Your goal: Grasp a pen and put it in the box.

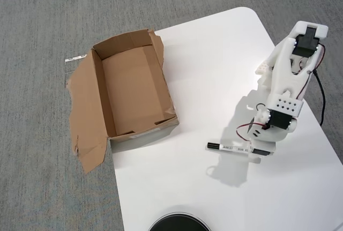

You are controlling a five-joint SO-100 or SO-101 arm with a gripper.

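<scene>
Right of the box [131, 94], well apart from it on the white table [214, 59], the pen [236, 148] points its black cap boxward; the gripper [261, 151] seems clamped on its other end, presumably so it can be carried across.

In the overhead view the arm's own body covers the end effector [259, 151], so how its jaws stand cannot be told. The pen's [231, 147] right end runs under it, and its print is too small to read. A dark round object [178, 223] is cut off by the bottom edge.
</scene>
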